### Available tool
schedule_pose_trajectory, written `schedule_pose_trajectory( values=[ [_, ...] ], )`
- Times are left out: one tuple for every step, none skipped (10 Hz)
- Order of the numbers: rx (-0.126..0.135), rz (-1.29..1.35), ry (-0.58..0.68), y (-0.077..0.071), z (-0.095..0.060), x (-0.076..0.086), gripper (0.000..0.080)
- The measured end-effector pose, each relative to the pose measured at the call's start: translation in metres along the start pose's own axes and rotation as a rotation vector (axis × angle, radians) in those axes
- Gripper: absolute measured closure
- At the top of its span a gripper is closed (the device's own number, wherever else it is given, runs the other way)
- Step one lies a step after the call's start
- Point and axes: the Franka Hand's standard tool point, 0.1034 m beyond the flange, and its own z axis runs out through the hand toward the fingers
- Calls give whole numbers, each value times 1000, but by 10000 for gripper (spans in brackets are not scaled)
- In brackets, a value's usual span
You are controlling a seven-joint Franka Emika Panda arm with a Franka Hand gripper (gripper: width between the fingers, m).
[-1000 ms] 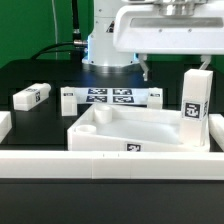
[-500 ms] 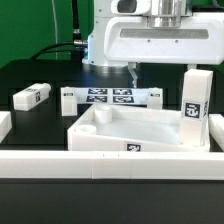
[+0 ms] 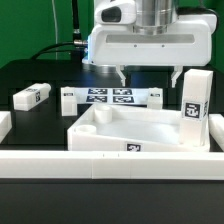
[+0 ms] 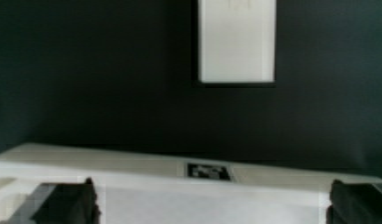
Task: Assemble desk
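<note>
Wide-open, empty fingers (image 3: 122, 73) above the desk top (image 3: 100, 138).
The desk top lies near the worktop's front edge, long axis across the exterior view; the fingers hang over its rear wall, their gap running along that wall (not straddling it, I judge).

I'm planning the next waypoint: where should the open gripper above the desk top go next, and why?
Probably advance over the loose leg lying beyond the rim of the desk top. The gripper is open and empty, and only one upright leg stands at a corner.
</note>
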Motion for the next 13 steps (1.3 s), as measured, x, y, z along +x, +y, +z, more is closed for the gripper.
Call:
schedule_pose_trajectory(
  values=[
    [2, 24, -83, -1, 2, -8, 150],
    [0, 24, -153, 0, 2, -7, 150],
    [-1, 27, -184, 0, 3, -4, 150],
    [-4, 31, -256, 1, 5, -10, 150],
    [-8, 40, -283, 3, 12, -8, 150],
    [-14, 46, -333, 1, 20, -17, 150],
    [15, 72, -311, -4, 24, -14, 150],
    [49, 105, -308, -6, 24, -16, 150],
    [84, 141, -310, -6, 23, -15, 150],
    [86, 145, -310, -6, 23, -15, 150],
    [84, 144, -312, -6, 24, -15, 150],
    [84, 145, -313, -5, 25, -15, 150],
    [85, 145, -324, -5, 26, -16, 150]
  ],
)
